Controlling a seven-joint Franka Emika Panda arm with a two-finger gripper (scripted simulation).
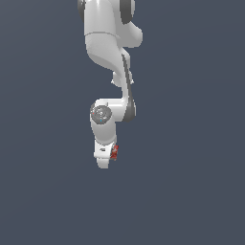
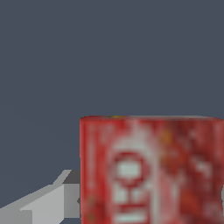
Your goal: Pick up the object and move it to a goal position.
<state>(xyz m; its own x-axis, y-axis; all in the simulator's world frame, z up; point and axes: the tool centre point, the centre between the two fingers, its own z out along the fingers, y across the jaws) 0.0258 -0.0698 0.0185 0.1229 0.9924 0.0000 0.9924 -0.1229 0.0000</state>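
The object is a small flat red box with white label markings. In the exterior view it [image 1: 115,152] shows as a small red patch against the side of my white gripper [image 1: 110,158], mostly hidden by the hand. In the wrist view the red box [image 2: 148,170] fills the near part of the picture. One grey finger [image 2: 48,203] presses against its side. The other finger is mostly out of the picture, with a sliver at the right edge. The gripper looks shut on the box and holds it off the plain dark grey ground.
The arm's white links [image 1: 107,43] come down from the top of the exterior view. Around them is only plain dark grey ground [image 1: 191,143]. No goal marker shows.
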